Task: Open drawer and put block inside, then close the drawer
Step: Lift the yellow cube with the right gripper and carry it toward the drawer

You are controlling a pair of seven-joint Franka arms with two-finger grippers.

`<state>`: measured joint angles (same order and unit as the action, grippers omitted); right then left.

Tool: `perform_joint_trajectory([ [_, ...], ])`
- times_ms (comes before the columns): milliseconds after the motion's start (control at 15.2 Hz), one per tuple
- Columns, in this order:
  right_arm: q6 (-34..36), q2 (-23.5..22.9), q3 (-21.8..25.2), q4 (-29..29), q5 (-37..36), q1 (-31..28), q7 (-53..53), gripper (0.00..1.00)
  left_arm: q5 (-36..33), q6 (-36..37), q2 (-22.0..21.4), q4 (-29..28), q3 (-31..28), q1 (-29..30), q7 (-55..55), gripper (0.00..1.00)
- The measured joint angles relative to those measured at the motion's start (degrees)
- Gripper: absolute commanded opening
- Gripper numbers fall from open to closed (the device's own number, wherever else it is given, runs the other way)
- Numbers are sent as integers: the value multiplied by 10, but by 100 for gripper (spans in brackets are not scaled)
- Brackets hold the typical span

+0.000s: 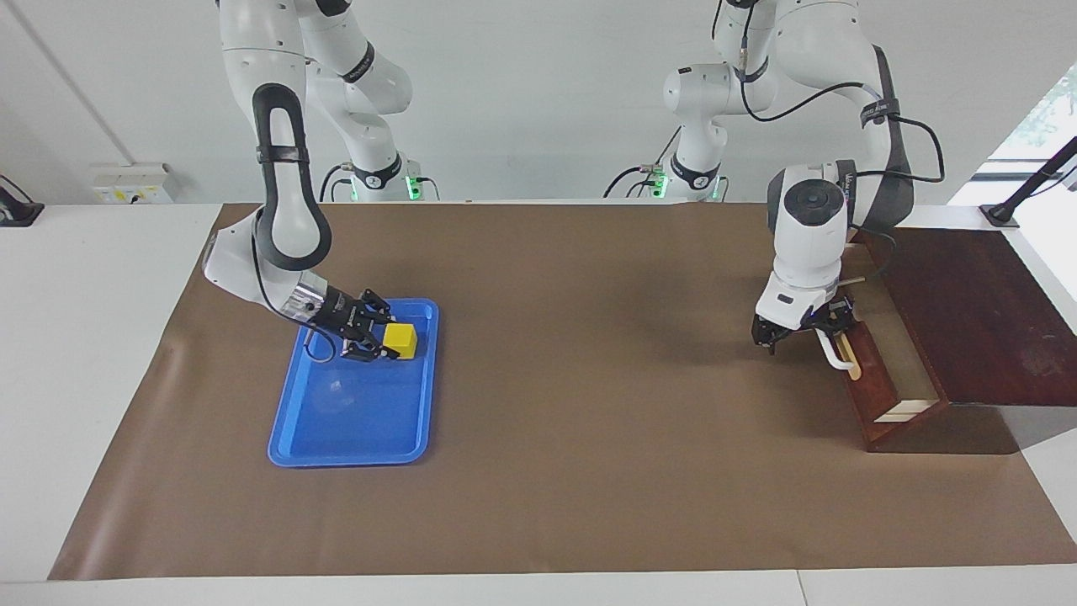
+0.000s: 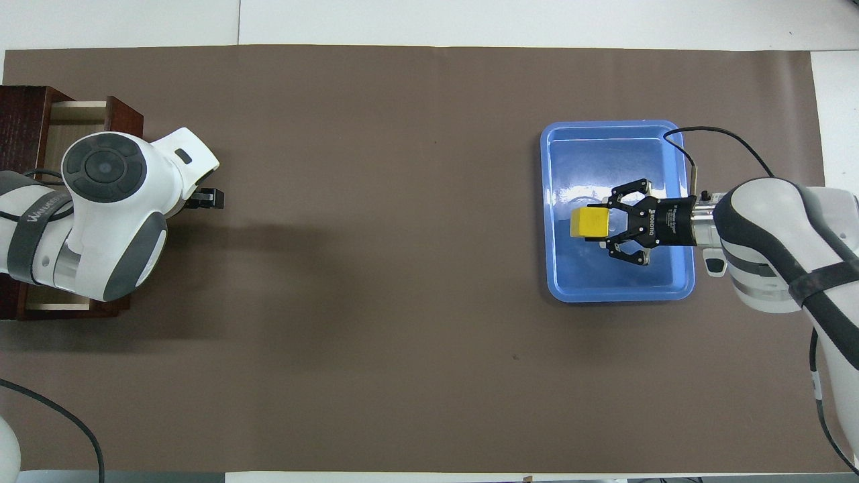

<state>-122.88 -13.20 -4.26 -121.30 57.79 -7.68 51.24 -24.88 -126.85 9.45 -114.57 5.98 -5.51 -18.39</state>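
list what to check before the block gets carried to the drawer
1. Grip on block: ok, right gripper is shut on it over the blue tray.
2. Block lifted off the tray floor: cannot tell.
3. Drawer open: ok, partly out, pale inside showing.
4. Drawer opening free: not ok, left gripper is open at the white handle, with its arm above the drawer.
5. Route over the brown paper: ok, nothing lies between tray and drawer.
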Motion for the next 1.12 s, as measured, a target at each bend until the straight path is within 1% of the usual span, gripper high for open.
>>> perform_joint_trajectory([
  [131,25,0,0,36,-3,-1,21,0,0,6,1,6,0,-14,-3,100],
  [328,52,-7,-4,102,-27,11,102,0,0,15,2,14,0,-27,-9,100],
  [525,55,-24,-6,157,-36,72,188,0,0,18,3,17,0,-32,-10,100],
  [657,31,-36,-7,178,-38,117,237,0,1,18,3,18,0,-34,-10,100],
  [919,-24,-57,-7,206,-38,202,301,0,11,19,3,21,0,-49,-15,100],
  [1116,-49,-82,-6,247,-40,258,368,0,15,28,4,26,0,-50,-16,100],
])
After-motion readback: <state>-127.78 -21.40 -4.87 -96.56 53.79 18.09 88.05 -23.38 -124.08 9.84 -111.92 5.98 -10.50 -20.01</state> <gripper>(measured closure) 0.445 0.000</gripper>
